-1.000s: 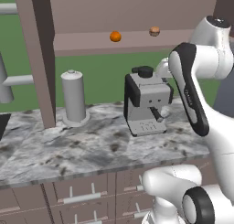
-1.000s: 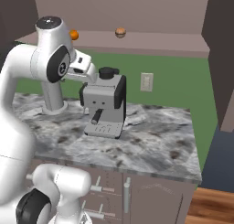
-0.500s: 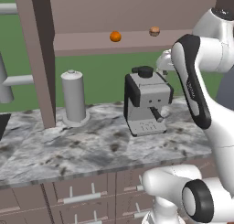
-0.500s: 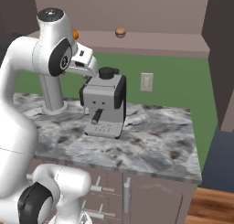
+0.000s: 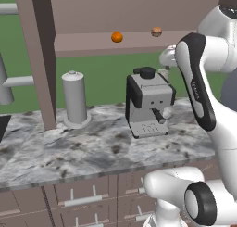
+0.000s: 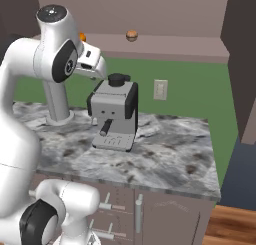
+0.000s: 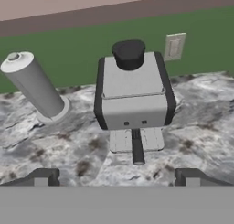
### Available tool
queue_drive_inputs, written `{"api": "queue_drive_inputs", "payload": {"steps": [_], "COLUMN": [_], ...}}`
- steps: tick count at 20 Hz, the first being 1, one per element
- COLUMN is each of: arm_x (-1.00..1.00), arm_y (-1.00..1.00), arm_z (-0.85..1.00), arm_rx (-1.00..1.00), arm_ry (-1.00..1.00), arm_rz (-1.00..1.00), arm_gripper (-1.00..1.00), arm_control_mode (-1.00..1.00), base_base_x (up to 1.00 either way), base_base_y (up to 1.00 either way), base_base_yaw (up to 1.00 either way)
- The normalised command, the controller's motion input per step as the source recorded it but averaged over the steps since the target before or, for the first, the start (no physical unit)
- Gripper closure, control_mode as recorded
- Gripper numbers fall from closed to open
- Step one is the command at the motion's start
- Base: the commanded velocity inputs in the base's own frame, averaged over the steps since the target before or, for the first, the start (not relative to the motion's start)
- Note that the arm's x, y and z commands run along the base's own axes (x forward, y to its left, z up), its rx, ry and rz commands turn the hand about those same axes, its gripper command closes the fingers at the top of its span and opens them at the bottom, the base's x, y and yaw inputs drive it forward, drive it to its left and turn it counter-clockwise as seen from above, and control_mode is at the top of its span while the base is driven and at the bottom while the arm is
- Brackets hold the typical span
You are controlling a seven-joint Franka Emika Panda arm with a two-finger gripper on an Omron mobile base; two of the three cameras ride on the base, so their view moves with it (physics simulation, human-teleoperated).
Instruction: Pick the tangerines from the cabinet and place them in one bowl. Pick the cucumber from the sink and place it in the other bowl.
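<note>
1. Two tangerines are seen on the cabinet (image 5: 139,43) shelf: the bright orange tangerine (image 5: 117,36) near the middle and the duller tan tangerine (image 5: 156,32) toward its right end, well apart.
2. Nothing else is seen stored on that shelf; no bowl is visible.
3. The end effector (image 7: 117,176) is held with fingers spread wide, pinching nothing, above the surface (image 5: 92,147) and facing the coffee machine (image 5: 148,108).
4. A risk is judged: in rising toward the shelf, the shelf's front edge or the coffee machine could be struck.
5. A round fruit could be nudged and rolled off the shelf by an off-centre approach.
6. The grey canister (image 5: 75,98) stands toward the left, clear of the path.
</note>
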Motion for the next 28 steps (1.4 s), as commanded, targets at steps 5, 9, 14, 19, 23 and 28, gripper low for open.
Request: {"api": "queue_drive_inputs", "payload": {"steps": [5,9,14,19,23,28], "arm_x": [0.07,0.26,0.35,0.26,0.02,0.0], "arm_y": [0.15,0.31,0.09,0.01,0.0,0.0], "arm_z": [-0.02,-0.01,0.0,0.11,0.17,0.24], "arm_rx": [-0.04,-0.07,-0.04,-0.01,0.02,0.0], "arm_ry": [-0.19,-0.25,-0.03,0.0,-0.01,-0.06], "arm_rz": [0.0,0.0,-0.01,-0.01,0.0,0.0], "arm_gripper": [-1.0,-1.0,-1.0,-1.0,-1.0,-1.0], "arm_control_mode": [-1.0,-1.0,-1.0,-1.0,-1.0,-1.0], "base_base_x": [0.0,0.0,0.0,0.0,0.0,0.0], "base_base_y": [0.0,0.0,0.0,0.0,0.0,0.0], "base_base_yaw": [0.0,0.0,0.0,0.0,0.0,0.0]}}
